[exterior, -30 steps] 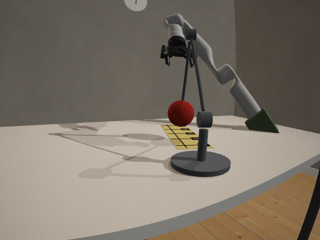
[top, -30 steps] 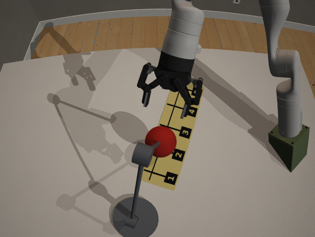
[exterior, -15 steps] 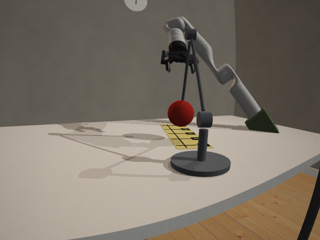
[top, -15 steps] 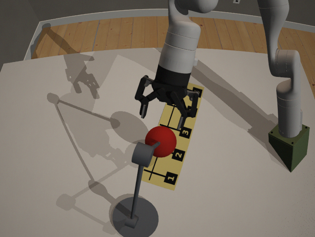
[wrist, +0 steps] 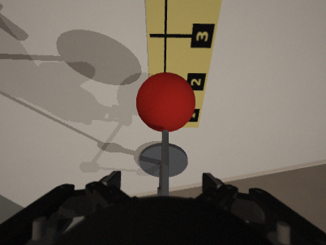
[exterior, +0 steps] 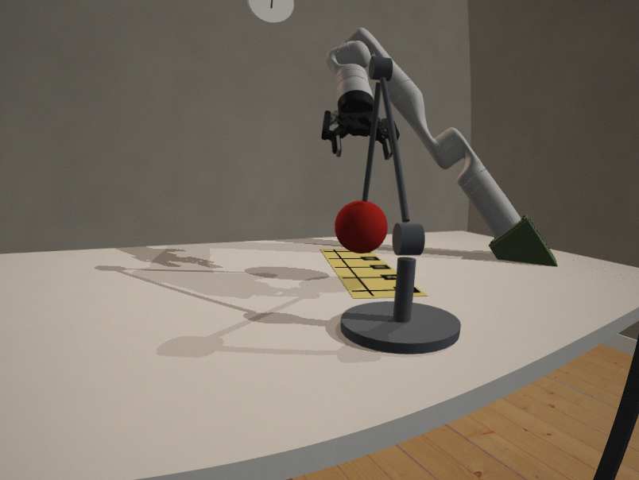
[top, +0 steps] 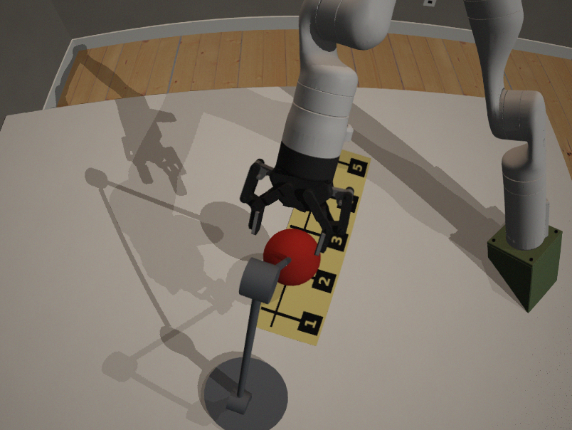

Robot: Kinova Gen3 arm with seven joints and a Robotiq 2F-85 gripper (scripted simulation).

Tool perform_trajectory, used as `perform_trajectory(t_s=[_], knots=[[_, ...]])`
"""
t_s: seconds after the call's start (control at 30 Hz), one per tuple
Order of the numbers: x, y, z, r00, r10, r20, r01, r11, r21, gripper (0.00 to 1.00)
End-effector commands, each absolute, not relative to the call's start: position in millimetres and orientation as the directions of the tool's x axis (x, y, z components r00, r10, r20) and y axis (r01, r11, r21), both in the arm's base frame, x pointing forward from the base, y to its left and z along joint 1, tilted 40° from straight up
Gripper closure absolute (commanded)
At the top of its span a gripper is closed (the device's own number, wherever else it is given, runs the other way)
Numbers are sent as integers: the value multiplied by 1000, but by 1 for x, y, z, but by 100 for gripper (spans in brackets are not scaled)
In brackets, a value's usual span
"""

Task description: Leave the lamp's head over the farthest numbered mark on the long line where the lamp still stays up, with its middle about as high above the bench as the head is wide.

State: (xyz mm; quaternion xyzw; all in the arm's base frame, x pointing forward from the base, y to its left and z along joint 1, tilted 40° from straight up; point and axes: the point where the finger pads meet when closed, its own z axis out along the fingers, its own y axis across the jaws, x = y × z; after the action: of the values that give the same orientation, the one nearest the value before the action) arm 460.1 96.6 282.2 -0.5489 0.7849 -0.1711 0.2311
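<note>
The lamp's round red head (top: pixel 292 256) (exterior: pixel 361 226) (wrist: pixel 165 101) hangs from the upper rod above the yellow strip (top: pixel 300 300) (exterior: pixel 356 289) (wrist: pixel 178 16). In the top view it covers part of the long line near mark 2; its exact height is unclear. The grey elbow joint (top: pixel 258 280) (exterior: pixel 381 67) is high, with both rods steep below it. The lamp's dark round base (top: pixel 263 393) (exterior: pixel 371 330) (wrist: pixel 176 162) stands before the strip's mark 1 end. My gripper (top: pixel 287 235) (exterior: pixel 362 153) (wrist: pixel 161 181) is open and empty, above the head, its fingers pointing down. Mark 4 is partly hidden behind a finger.
The arm stands on a green wedge mount (top: pixel 545 278) (exterior: pixel 521 248) at the right of the bench. The bench's curved edge (exterior: pixel 464 416) runs in front of the lamp in the exterior view. Shadows of the arm and lamp lie to the left of the strip.
</note>
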Motion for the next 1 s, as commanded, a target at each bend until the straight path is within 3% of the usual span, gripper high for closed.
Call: perform_trajectory(t_s=[0.0, 0.97], knots=[[463, 96, 274, -293, -941, -167, -786, 337, -519, 0], [480, 94, 243, -297, -942, -155, -790, 334, -514, 0]])
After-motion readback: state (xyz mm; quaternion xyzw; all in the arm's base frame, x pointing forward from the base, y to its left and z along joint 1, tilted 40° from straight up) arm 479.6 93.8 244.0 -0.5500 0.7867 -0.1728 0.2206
